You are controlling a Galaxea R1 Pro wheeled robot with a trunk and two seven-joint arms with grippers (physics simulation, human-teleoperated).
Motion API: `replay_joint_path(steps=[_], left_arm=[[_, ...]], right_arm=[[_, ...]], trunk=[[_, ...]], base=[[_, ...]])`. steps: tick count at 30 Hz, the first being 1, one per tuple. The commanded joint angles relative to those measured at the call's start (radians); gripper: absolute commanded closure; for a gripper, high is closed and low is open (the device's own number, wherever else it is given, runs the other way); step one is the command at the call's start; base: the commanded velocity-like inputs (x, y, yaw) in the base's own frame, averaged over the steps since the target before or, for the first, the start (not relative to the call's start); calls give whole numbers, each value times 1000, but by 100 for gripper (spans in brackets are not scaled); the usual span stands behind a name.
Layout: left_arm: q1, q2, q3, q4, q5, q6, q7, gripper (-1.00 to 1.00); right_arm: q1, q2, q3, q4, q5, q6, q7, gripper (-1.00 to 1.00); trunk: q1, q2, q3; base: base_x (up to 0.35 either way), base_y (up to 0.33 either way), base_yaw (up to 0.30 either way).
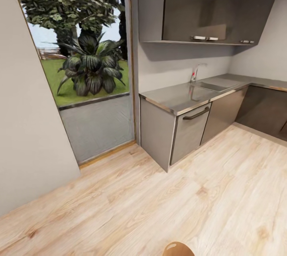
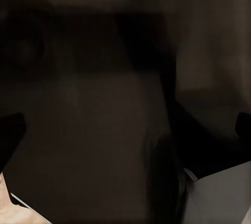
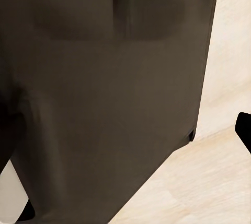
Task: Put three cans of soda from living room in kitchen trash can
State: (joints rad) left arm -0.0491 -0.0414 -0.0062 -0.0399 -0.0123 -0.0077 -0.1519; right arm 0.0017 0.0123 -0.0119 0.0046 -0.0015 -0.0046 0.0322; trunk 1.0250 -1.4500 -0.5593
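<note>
The cans of soda are out of view. A small tan-brown rounded shape (image 1: 177, 249) pokes in at the bottom edge of the head view; I cannot tell whether it is the tash can. In the left wrist view my left gripper (image 2: 125, 130) faces a dark panel of the robot's body, its dark fingertips (image 2: 243, 128) wide apart with nothing between them. The right gripper (image 3: 125, 130) also stands open over a dark panel, one of its fingertips (image 3: 244, 130) at the frame's edge, with light wood floor (image 3: 230, 51) beyond.
I face a kitchen corner. A steel counter (image 1: 175, 98) with a sink (image 1: 211, 86) and tap runs along the wall, grey cabinets (image 1: 189, 130) below and dark wall cupboards (image 1: 207, 5) above. A tall glass door (image 1: 85, 69) at the left looks onto plants. Light wood floor (image 1: 159, 208) lies ahead.
</note>
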Motion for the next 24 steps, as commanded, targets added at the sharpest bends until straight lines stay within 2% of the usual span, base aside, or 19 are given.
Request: replay_joint_path(steps=[1,12,24], left_arm=[[0,0,0,0,0,0,0,-100],[0,0,0,0,0,-6,1,-100],[0,0,0,0,-1,-6,3,-100]], right_arm=[[0,0,0,0,0,0,0,-100],[0,1,3,0,5,1,0,-100],[0,6,9,-6,10,1,1,-100]], trunk=[[0,0,0],[0,0,0],[0,0,0]], base=[[120,73,0],[121,88,0],[21,-5,0]])
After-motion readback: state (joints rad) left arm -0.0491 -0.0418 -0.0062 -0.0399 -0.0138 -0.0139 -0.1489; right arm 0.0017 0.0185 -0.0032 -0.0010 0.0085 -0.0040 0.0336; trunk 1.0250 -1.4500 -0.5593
